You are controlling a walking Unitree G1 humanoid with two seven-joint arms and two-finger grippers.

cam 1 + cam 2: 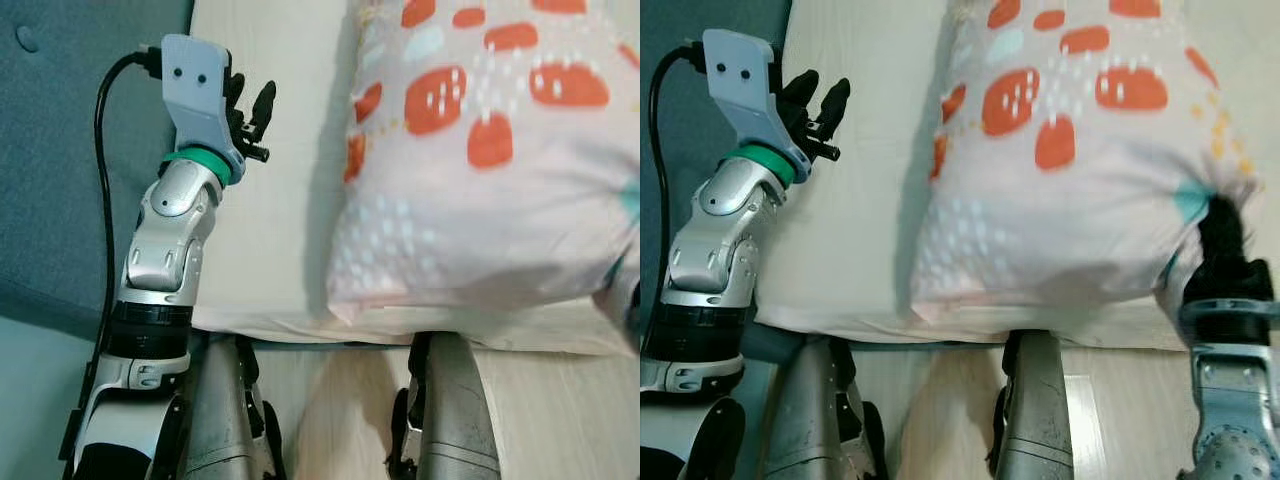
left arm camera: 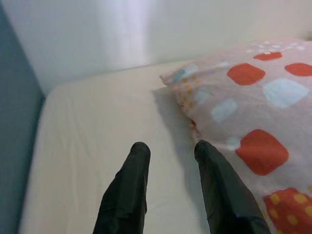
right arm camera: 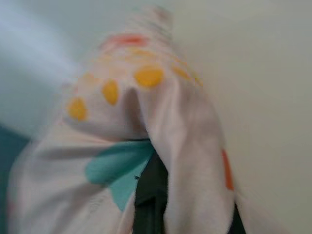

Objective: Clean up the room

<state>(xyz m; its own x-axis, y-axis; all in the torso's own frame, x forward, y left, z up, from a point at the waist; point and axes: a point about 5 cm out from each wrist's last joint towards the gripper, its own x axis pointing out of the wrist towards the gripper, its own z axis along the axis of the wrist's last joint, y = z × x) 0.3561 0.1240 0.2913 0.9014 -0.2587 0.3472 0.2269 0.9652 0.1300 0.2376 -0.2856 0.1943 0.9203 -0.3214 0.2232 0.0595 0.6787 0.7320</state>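
1. Lying on the cream-sheeted mattress (image 1: 270, 250), the pale pink fabric pillow printed with orange-red rounded patches, white dots and a few teal and yellow marks (image 1: 1070, 170) takes up the robot's right half of the bed, its near edge lying just short of the mattress front.
2. Clamped on the pillow's near right corner is the right gripper (image 1: 1218, 228) — its black fingers pinch a bunched fold of the cloth, and in the right wrist view the fabric drapes over the dark fingers (image 3: 151, 195) with yellow spots and a teal patch just above them.
3. The left gripper (image 1: 250, 110) is raised over the bare sheet on the robot's left, beside the pillow but apart from it; its two long black fingers (image 2: 127, 190) stand spread and hold nothing.
4. A black cable (image 1: 103, 200) loops from the grey wrist housing down along the silver left arm.
5. Beside the mattress on the left runs a dark teal padded panel (image 1: 60, 150).
6. Below the bed front lies pale wood flooring (image 1: 340, 400), with the robot's metallic legs — one on either side — standing on it.
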